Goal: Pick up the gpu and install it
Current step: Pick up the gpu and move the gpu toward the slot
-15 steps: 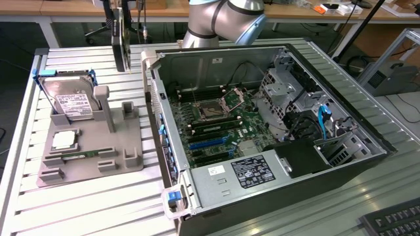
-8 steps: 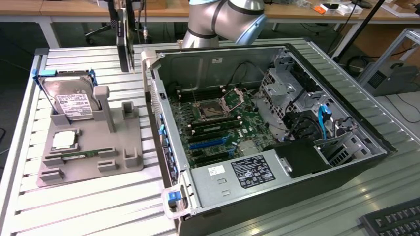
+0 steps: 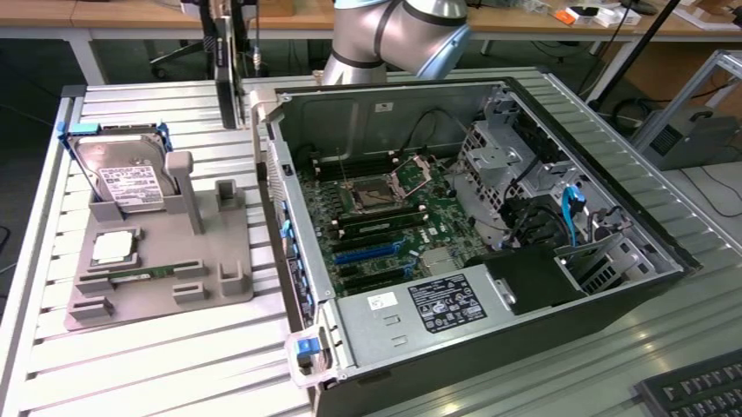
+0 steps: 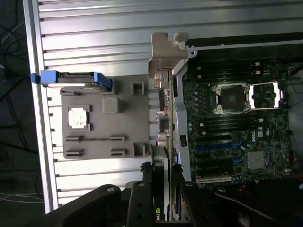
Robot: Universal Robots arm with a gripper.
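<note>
The gripper (image 4: 162, 168) had the gpu (image 4: 164, 113)! In the wrist view the two dark fingers (image 4: 145, 176) sat narrow, pinched on either face of the card. It ran edge-on away from the camera, with its silver bracket at the far end. The card lined up over the gap between the tray (image 4: 128, 132) and the case (image 4: 181, 123) wall, and the board (image 4: 236, 137) lay just beyond that wall. A green logo showed on the card right between the fingers.

Out in the exterior view, the arm (image 3: 394, 35) stood at the top centre of the frame, behind the case (image 3: 383, 95). A dark upright slab at the upper left, over the table (image 3: 151, 365) slats, was probably the gpu (image 3: 228, 61) hanging on end, though from that angle I could not be sure. It stood outside the case, beside the case's upper left corner in the frame.

The case lay open on its side across the middle and right of the frame, board (image 3: 394, 221) facing up. The socket (image 3: 377, 195) sat at the centre, with blue slots (image 3: 368, 254) below it and the power supply (image 3: 435, 304) at the lower centre. At the left, the grey tray (image 3: 174, 261) carried the drive (image 3: 125, 178) standing in its blue frame. A chip (image 3: 113, 248) lay flat below the drive, and a RAM stick (image 3: 139, 276) sat below that. A keyboard (image 3: 696, 391) poked into the lower right corner.
</note>
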